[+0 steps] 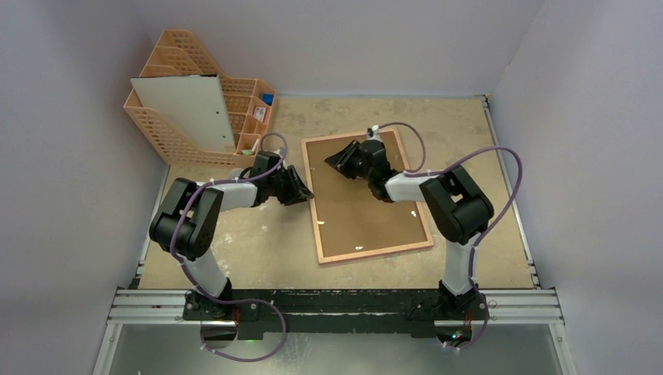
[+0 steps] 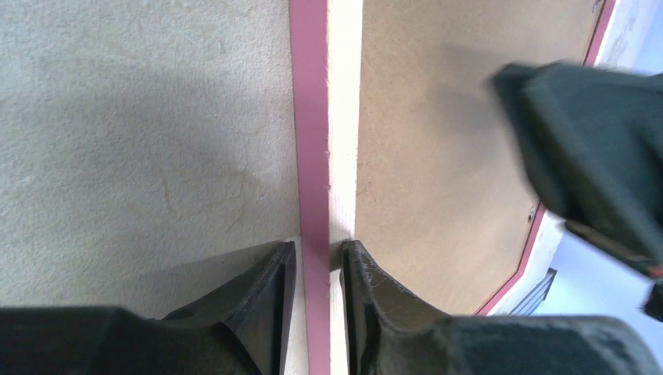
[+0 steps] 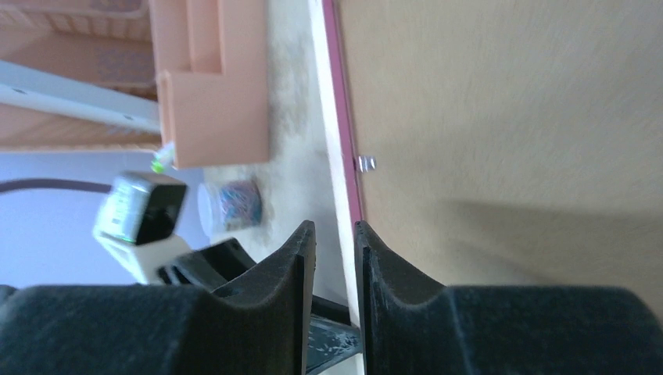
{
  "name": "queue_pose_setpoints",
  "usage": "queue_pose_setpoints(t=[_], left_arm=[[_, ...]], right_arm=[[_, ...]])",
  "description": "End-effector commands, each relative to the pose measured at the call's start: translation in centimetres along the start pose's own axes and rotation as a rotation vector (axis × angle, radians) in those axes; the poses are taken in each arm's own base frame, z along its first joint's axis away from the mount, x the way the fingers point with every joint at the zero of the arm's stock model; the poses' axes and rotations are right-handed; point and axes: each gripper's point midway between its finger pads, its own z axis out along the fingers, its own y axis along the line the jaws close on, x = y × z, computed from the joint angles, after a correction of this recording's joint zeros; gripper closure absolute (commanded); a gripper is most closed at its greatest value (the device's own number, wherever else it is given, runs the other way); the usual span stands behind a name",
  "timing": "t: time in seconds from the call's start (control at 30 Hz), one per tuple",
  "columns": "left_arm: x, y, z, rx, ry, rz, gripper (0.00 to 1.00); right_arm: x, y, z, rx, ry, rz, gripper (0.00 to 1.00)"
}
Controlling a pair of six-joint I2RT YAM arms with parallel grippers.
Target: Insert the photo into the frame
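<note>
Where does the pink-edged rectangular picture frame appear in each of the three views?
Top external: the pink-edged rectangular picture frame lies flat, centre of the table.
Left wrist: its pink edge runs vertically, centre.
Right wrist: its edge slants down from top centre.
Shared landmark: the flat brown backing board inside it.

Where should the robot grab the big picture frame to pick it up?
Best bet: pinch the frame by its thin rim on the left long side, coming in from the left across the table. The frame looks flat, and a brown board fills its middle, so only the rim is thin enough. The left end effector straddles that rim.
</note>
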Motion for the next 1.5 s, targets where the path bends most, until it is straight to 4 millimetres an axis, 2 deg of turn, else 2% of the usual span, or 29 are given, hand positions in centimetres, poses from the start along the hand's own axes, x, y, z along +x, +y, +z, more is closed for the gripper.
queue_pose_setpoints(t=[0.0,0.13,0.4,0.73,1.47], left_arm=[[1.1,4.6,-0.1,-0.176,-0.001,-0.003,0.65],[1.3,4.0,-0.1,-0.14,0.012,0.011,0.61],[1.7,3.4,0.0,-0.093,0.036,0.032,0.58],[2.1,3.8,0.0,-0.1,0.047,0.034,0.6],[2.2,4.1,-0.2,-0.113,0.045,0.033,0.62]], right_arm=[[-6.0,-2.5,-1.4,0.097,-0.106,-0.043,0.72],[-8.4,-4.5,-1.0,0.144,-0.118,-0.027,0.73],[-10.1,-4.6,1.4,0.152,-0.142,-0.047,0.72],[-13.0,-7.1,2.4,0.31,-0.248,-0.021,0.7],[-13.0,-11.3,4.8,0.403,-0.242,0.007,0.7]])
